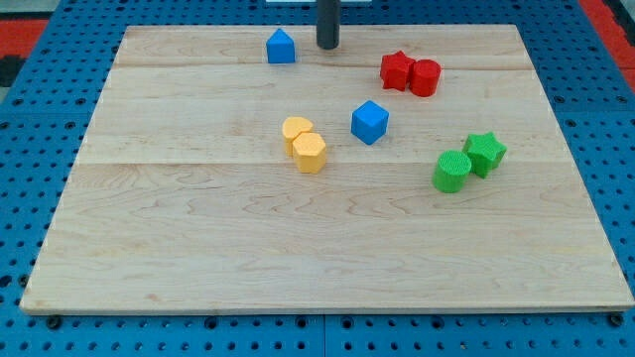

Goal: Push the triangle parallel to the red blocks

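My tip has no jaws to open and rests just at 3 o'clock of the blue triangle block, apart from it, which seems almost level with the red star block and the red cylinder, so little pushing is left.

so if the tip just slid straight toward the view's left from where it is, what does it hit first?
Likely the blue triangle. My tip sits just to its right near the board's top edge, with nothing between them. Depth alignment is uncertain, so it might clip one corner.

My rod comes down from the view's top edge, upright and dark, a little right of centre. My tip rests at table height near the far edge of the board. Nothing of my arm above the rod shows.
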Controlling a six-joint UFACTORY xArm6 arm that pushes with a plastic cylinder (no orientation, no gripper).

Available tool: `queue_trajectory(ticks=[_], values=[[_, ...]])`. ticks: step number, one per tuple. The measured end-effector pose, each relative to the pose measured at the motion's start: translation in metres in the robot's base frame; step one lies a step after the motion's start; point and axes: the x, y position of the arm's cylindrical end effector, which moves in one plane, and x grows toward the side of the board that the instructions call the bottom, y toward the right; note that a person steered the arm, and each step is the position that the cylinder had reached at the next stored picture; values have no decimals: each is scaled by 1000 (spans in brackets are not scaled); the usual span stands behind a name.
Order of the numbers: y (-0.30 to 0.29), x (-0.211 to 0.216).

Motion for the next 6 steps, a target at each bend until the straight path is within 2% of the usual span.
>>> queue_trajectory(ticks=[1,2,3,4,5,6], values=[[-59,3],[-81,29],[-75,67],[-117,36],[-158,37],[-115,68]])
